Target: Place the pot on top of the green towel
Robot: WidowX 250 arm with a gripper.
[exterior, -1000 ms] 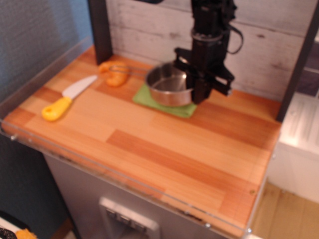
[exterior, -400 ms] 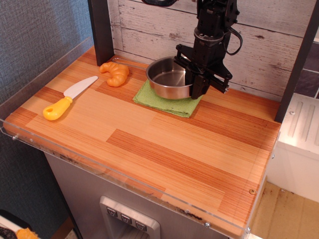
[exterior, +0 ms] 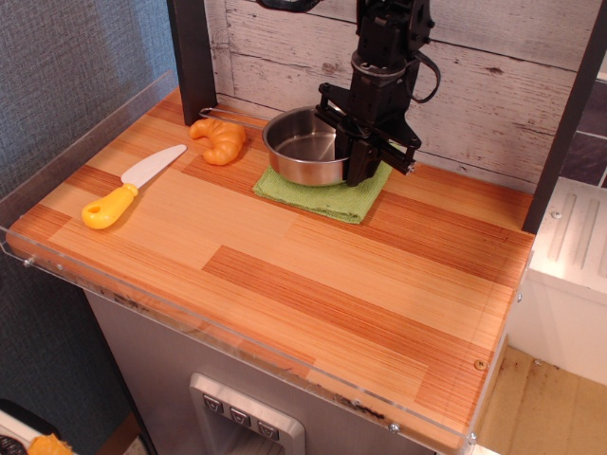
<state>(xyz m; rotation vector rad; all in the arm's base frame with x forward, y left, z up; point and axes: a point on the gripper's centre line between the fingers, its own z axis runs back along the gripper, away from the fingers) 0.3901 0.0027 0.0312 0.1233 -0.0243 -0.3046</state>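
- While the wooden desk (exterior: 313, 284) spreads widest across the view, its plank top carries everything else, and every place below is told from the green towel (exterior: 327, 194), which lies toward the back edge near the whitewashed plank wall (exterior: 493, 66).
- Above the towel's right half the black robot arm (exterior: 384, 47) comes straight down, and its gripper (exterior: 358, 163) reaches the right rim of the pot.
- On the towel's back-left part sits the pot (exterior: 303, 147): a shiny round steel pan, upright, its base over the cloth and its left side overhanging the towel's edge; the towel's front and right border shows bare.
- Inside the pot nothing but the bright metal floor and wall can be seen.
- A thin wire handle (exterior: 232, 116) runs from the pot to the left, away from the towel.
- The jaws straddle the pot's right wall; whether they are clamping the rim or have let go cannot be told.
- Well left of the towel lies a toy knife (exterior: 128, 187) with a yellow grip and white blade.
- Just left of the towel, beside the wire handle, rests an orange croissant (exterior: 220, 140).
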